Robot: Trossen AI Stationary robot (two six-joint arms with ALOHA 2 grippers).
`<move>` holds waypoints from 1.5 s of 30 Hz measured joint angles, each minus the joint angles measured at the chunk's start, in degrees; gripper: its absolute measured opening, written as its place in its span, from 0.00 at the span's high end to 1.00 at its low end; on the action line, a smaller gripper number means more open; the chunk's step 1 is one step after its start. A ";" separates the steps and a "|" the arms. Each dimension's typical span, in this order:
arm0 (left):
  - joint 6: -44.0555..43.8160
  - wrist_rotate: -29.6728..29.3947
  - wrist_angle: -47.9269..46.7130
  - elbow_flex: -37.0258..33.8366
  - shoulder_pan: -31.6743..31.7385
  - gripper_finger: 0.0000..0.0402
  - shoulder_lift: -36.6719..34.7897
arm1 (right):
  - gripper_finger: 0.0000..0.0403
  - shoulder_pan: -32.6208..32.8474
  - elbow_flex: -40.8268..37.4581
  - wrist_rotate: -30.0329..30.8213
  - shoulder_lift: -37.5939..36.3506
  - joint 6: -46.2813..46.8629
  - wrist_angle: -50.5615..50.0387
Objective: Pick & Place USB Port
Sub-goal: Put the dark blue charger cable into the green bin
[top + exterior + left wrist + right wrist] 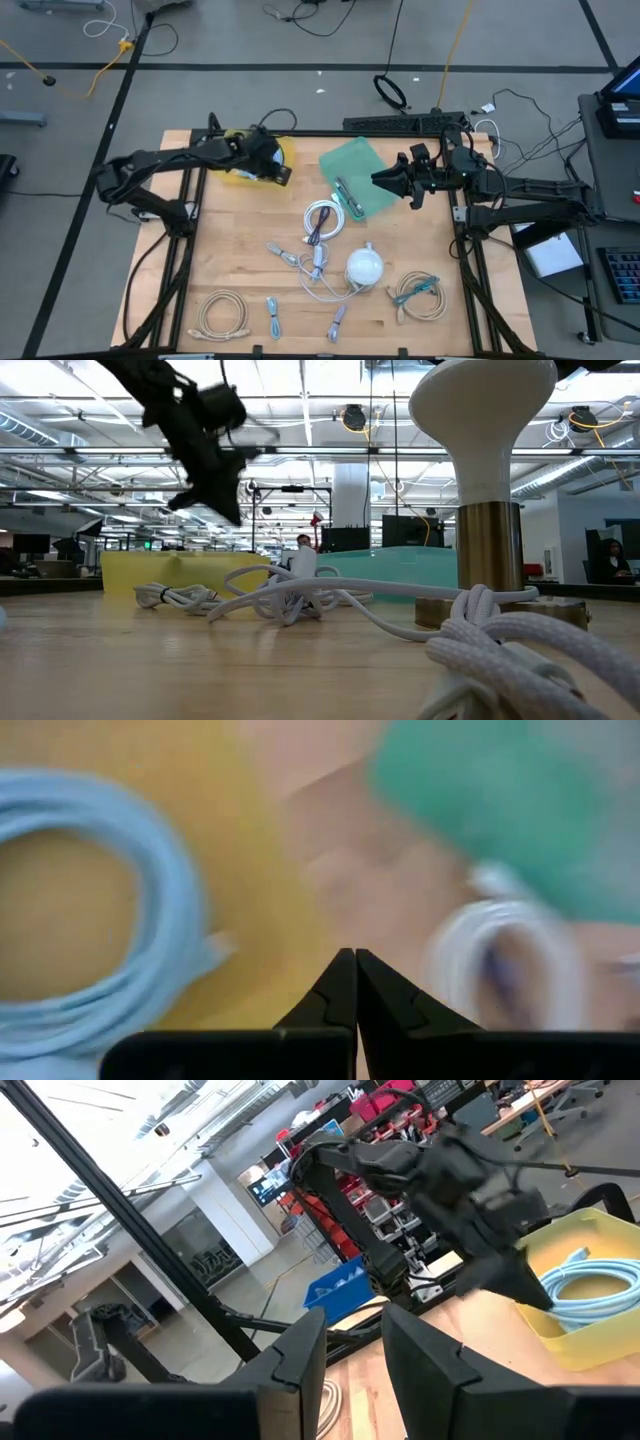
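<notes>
A light-blue cable (110, 930) lies coiled in the yellow tray (240, 165) at the table's far left. My left gripper (286, 174) hangs shut above that tray's right rim, slanting down, with nothing between its fingers (340, 995). The green tray (355, 175) lies to its right, with a grey cable in it. My right gripper (380, 180) hovers raised over the green tray's right edge, pointing left, open and holding nothing (355, 1345). Several loose USB cables (300, 258) and a white coil (320, 218) rest on the wood in the table's middle.
A white-domed lamp (365, 265) stands near the table's centre and looms close in the low view (480, 440). A beige coil (222, 312) lies at the near left, and a teal-and-white coil (420, 295) at the near right. Black frame rails (185, 215) run along both sides.
</notes>
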 joint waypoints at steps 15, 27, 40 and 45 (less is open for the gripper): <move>-11.82 16.71 9.53 0.11 -18.62 0.87 -5.92 | 0.77 -0.22 0.00 0.04 0.00 -1.79 -2.14; -23.74 6.06 11.46 0.15 -24.77 0.54 7.73 | 0.77 -2.22 -0.02 0.04 0.00 -2.38 -4.75; -13.04 5.50 2.84 17.59 -21.22 0.51 24.56 | 0.77 -2.12 -0.02 -0.02 0.00 -1.11 -5.60; -7.22 5.21 -8.10 25.74 -20.19 0.51 30.93 | 0.77 -2.12 -0.02 -0.08 0.00 -0.61 -5.60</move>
